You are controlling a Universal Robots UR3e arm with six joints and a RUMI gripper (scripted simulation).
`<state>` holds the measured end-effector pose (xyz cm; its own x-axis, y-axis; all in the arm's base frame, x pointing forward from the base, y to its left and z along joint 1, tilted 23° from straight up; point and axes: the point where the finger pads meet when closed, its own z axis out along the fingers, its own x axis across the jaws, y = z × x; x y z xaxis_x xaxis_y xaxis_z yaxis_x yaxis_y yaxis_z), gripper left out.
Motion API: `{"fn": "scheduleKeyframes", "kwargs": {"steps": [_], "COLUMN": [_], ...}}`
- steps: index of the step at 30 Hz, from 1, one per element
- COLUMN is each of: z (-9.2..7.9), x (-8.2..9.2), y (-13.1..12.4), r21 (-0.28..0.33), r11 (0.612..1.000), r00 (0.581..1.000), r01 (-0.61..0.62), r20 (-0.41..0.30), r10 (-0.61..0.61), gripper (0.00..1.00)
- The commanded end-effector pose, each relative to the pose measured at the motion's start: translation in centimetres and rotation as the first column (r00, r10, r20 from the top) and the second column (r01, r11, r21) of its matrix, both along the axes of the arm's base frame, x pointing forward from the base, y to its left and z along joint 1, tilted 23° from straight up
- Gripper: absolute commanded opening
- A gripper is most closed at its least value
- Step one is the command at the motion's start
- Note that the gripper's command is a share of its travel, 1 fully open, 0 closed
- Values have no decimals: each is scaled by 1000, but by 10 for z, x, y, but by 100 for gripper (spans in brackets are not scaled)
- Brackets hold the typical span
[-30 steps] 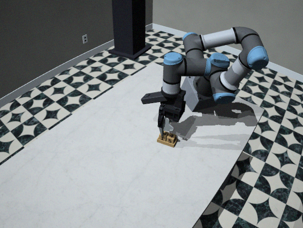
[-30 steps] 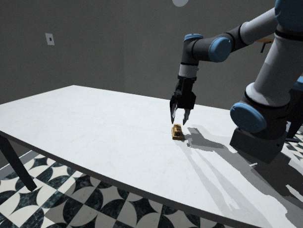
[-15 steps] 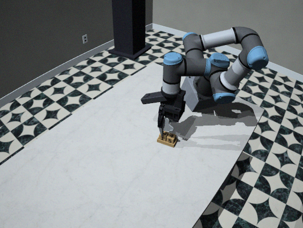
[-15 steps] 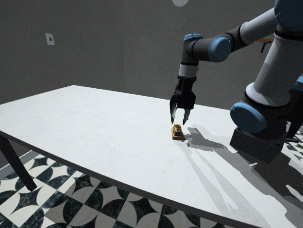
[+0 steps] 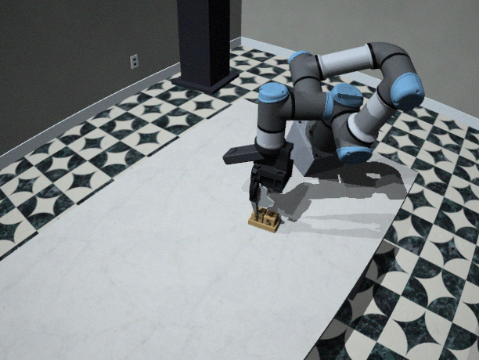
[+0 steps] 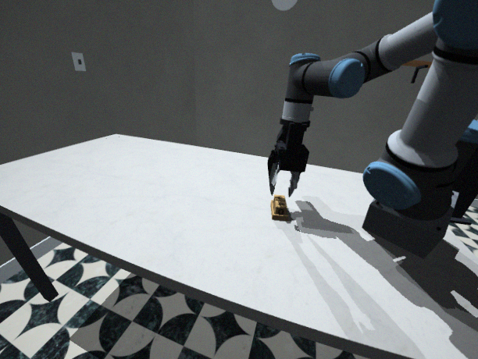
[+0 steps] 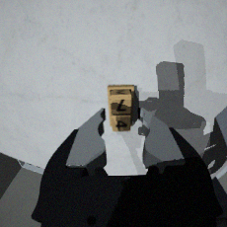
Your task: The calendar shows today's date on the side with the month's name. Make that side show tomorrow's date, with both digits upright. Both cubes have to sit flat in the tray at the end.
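Below parted jaws, blocky wooden calendar (image 7: 120,109)

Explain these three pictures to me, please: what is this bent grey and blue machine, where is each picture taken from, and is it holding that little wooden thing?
The machine is a robot arm with several joints, fixed on a grey base at the edge of a white table. At its end sits a dark gripper with two jaws for pinching things. One picture looks down from high up, one from the side near table height, and the third from a camera on the arm's wrist, looking past the jaws. On the table lies a small wooden calendar: a tray holding two number cubes. Nothing is held. The jaws hang partly apart just above the calendar, in line with the cubes, not touching them.
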<state>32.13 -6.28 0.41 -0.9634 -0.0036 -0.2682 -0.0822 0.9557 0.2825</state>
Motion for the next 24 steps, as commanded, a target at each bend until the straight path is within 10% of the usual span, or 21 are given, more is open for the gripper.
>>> {"fn": "scheduleKeyframes", "kwargs": {"steps": [1, 24], "z": [1, -7], "x": [0, 2], "y": [-1, 2], "r21": [-2, -2], "r11": [1000, 1000], "r00": [1000, 1000], "r01": [0, 0], "r20": [1, 1], "r10": [0, 0], "gripper": [29, 29]}}
